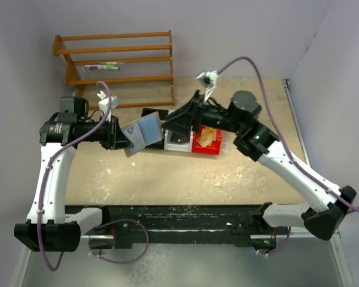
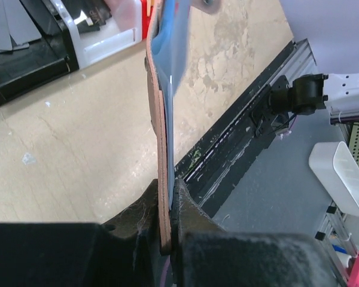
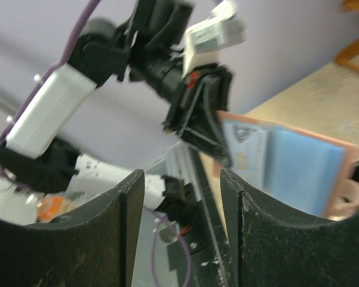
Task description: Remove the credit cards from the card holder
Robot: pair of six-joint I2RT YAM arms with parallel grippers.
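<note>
The card holder (image 1: 142, 133), pinkish-brown with a light blue lining, is held open above the table. My left gripper (image 1: 121, 136) is shut on its left edge. In the left wrist view the card holder (image 2: 160, 119) runs edge-on up from between the left gripper's (image 2: 167, 200) closed jaws. My right gripper (image 1: 167, 124) hovers just right of the holder. Seen from the right wrist, the right gripper (image 3: 182, 191) is open and empty, short of the card holder (image 3: 299, 167). A pale printed card (image 3: 246, 152) shows in its pocket. A golden-yellow credit card (image 1: 207, 136) lies in the red bin (image 1: 210, 149).
Behind the holder stand a black bin (image 1: 152, 113) and a white bin (image 1: 175, 143), with the red bin to their right. A wooden rack (image 1: 116, 66) stands at the table's far left. The black rail (image 2: 239, 137) runs along the near edge.
</note>
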